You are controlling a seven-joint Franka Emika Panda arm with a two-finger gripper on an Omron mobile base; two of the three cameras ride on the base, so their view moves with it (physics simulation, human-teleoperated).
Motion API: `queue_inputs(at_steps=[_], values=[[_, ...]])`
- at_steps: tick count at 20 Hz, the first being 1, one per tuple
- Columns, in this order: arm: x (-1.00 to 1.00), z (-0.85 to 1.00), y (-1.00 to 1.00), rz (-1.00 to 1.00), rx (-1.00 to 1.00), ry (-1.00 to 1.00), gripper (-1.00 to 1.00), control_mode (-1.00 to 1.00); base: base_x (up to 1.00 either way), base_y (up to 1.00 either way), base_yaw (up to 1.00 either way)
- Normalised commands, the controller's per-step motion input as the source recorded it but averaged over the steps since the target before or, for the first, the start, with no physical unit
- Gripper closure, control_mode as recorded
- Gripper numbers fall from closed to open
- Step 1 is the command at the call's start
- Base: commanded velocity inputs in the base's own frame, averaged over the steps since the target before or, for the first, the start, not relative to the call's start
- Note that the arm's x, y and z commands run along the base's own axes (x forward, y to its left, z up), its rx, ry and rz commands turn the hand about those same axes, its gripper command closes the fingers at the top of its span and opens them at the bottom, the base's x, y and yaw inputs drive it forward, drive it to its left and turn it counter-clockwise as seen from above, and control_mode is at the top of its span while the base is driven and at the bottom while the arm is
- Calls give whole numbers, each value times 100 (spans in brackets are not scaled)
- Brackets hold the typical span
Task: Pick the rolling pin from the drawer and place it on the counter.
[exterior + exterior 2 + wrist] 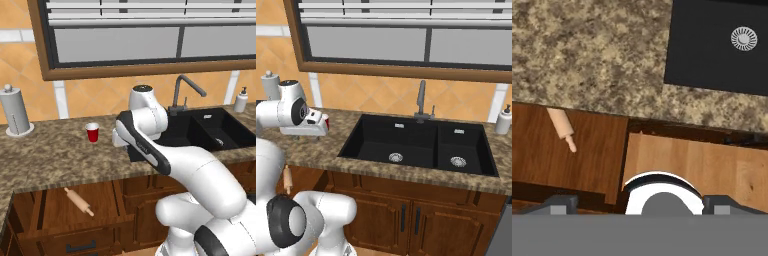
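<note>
Rolling pin (pixel 78 201) lying flat on the plank bottom of the open drawer (pixel 50 212), below the front edge of the counter (pixel 55 155). In the left base view its long axis runs diagonally, one thin handle toward the upper left near the counter edge, the other toward the lower right and the drawer front. In the hand view the rolling pin (pixel 561 127) is partly covered by the counter's edge, with its free handle pointing down and slightly right. The gripper (pixel 118 139) hangs above the counter, beside the black sink (pixel 210 130) and to the right of the red cup (pixel 92 132). The pin therefore lies lower than the hand, off to its left and nearer the robot, well apart from it and untouched. The fingers are spread; nothing is seen between them. In the right base view a short end of the rolling pin (pixel 287 180) shows under the counter's edge.
</note>
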Motion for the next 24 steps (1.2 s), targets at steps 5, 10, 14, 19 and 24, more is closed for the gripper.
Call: queue_inputs(at_steps=[5,10,14,19,24], values=[[-30,-40,56,3,0,10,-100,-100,0,0,0],[-23,-50,58,6,0,10,-100,-100,0,0,0],[-17,-48,63,6,0,17,-100,-100,0,0,0],[-7,-52,59,7,0,18,-100,-100,0,0,0],[-6,-46,54,5,-2,11,-100,-100,0,0,0]])
